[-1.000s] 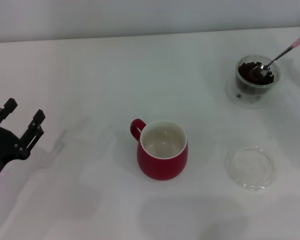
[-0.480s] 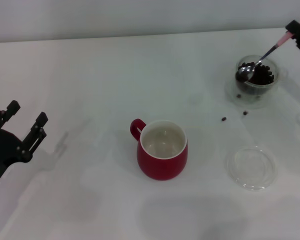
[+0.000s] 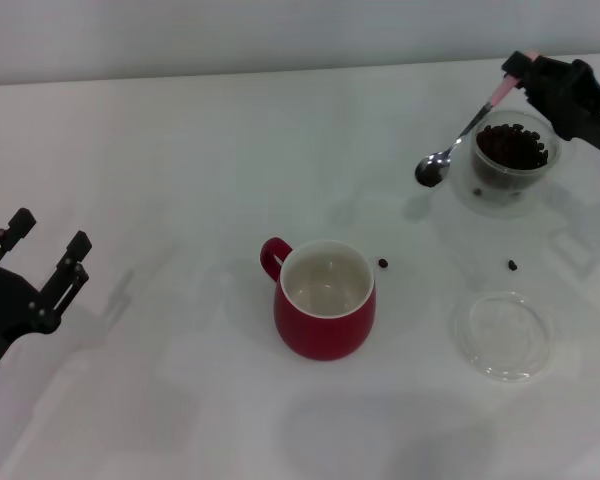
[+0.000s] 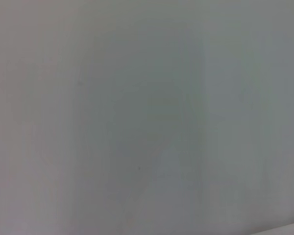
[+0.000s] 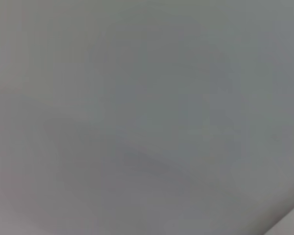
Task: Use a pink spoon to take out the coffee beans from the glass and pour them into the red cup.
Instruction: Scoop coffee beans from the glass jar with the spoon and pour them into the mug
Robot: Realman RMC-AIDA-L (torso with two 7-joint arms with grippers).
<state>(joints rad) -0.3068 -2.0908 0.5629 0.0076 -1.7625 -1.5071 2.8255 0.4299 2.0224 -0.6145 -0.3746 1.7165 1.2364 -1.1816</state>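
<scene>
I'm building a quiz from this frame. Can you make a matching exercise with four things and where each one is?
Things:
1. pink spoon
2. coffee beans
3. red cup
4. left gripper

Places:
A. mid-table, white inside showing
B. inside the glass
C. idle at the robot's left table edge
D. held by the right gripper, bowl outside the glass

Pairs: 1-D, 2-B, 3-A, 4-C
</scene>
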